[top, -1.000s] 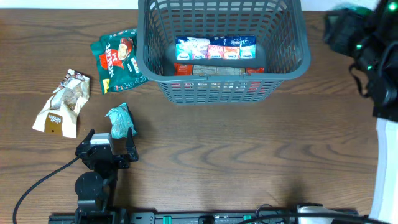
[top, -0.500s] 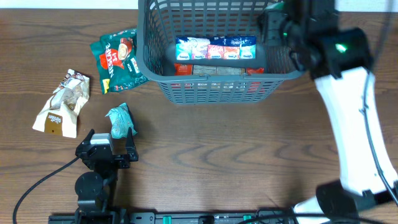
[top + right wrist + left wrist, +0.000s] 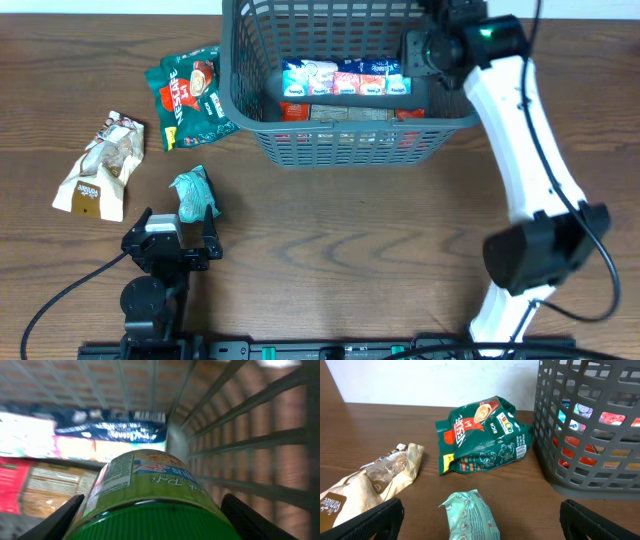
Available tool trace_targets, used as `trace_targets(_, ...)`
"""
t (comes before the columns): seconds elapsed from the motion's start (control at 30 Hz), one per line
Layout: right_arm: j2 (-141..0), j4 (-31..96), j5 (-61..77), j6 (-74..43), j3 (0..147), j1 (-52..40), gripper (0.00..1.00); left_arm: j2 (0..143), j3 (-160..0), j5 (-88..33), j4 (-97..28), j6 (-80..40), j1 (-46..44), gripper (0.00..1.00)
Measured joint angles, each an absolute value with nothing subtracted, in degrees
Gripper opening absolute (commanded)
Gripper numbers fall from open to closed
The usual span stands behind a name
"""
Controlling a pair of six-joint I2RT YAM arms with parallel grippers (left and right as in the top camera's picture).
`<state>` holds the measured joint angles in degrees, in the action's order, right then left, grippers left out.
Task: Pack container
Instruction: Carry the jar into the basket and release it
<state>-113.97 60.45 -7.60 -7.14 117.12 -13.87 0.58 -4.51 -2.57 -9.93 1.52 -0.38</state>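
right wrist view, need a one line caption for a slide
Right gripper holding a green-lidded jar inside the grey container, above the packets lying on its bottom.

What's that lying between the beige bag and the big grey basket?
A green Nescafe packet, right beside the basket; clearest in the left wrist view.

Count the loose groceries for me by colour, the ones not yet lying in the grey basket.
Dark green packet: 1
Beige packet: 1
Pale teal packet: 1
Green-lidded jar, held by the right gripper: 1
Total: 4
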Motion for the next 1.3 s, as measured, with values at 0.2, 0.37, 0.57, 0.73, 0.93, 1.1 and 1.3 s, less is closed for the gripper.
trace_targets(0.2,-119.81,60.97,-5.02,-6.55,117.12,-13.87,0.01,0.58,-4.51,-2.57,-9.93,1.52,-0.38,0.99)
trace_targets(0.37,-120.55,60.60,-3.79,-6.37,117.12,-13.87,0.01,0.58,-4.51,-2.57,-9.91,1.52,-0.38,0.99)
trace_targets(0.57,-120.55,60.66,-3.38,-5.85,117.12,-13.87,0.61,0.58,-4.51,-2.57,-9.91,1.52,-0.38,0.99)
trace_targets(0.73,-120.53,61.06,-3.25,-5.17,117.19,-13.87,0.74,0.58,-4.51,-2.57,-9.91,1.52,-0.38,0.99)
trace_targets(0.93,-120.53,61.14,-3.18,-4.95,117.23,-13.87,0.72,0.58,-4.51,-2.57,-9.93,1.52,-0.38,0.99)
trace_targets(1.1,-120.46,61.52,-3.20,-4.89,117.82,-14.11,0.68,0.58,-4.51,-2.57,-9.91,1.52,-0.38,0.99)
trace_targets(1.3,-118.72,64.88,-6.33,-6.33,127.52,-15.20,0.71,0.58,-4.51,-2.57,-9.91,1.52,-0.38,0.99)
